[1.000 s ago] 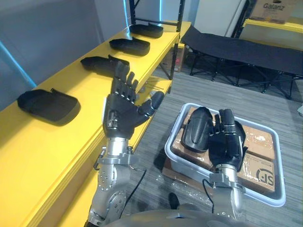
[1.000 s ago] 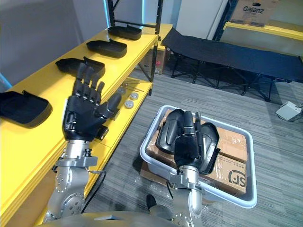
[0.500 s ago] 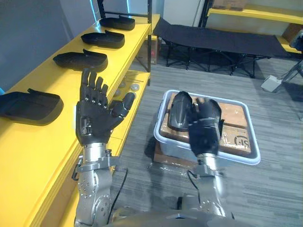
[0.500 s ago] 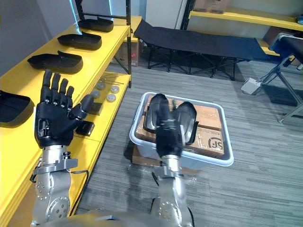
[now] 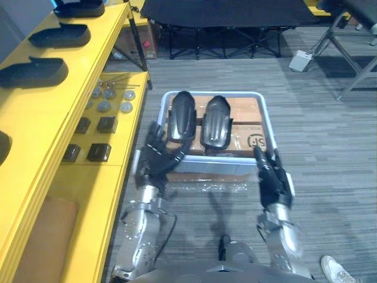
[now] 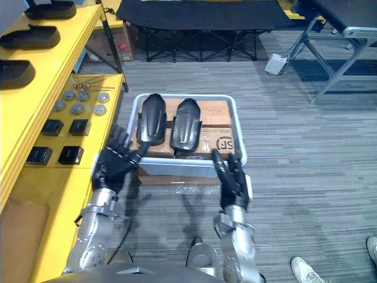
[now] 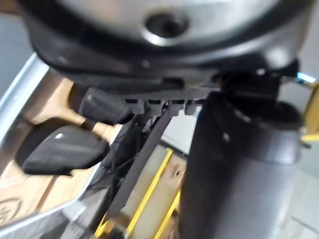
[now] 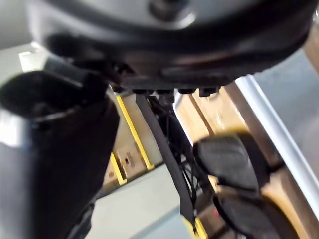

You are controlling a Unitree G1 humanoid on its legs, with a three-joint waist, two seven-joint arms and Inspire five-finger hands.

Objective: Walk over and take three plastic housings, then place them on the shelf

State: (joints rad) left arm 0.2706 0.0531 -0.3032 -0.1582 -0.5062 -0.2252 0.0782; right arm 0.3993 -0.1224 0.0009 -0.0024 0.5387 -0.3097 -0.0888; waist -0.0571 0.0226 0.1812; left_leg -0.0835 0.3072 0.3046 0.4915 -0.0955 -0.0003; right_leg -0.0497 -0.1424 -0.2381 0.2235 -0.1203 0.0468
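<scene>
Both hands have dropped to the near edge of the grey bin [image 5: 268,127]: the left hand [image 5: 156,158], fingers spread and empty, is at its left corner, and the right hand [image 5: 273,177], fingers straight and empty, is at its right. Two black plastic housings [image 5: 181,116] lie side by side inside.

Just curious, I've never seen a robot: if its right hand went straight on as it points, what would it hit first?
Likely the bin, at its near right corner, just ahead of the open right hand. If the hand is above the rim, which is unclear, the boxes inside.
</scene>
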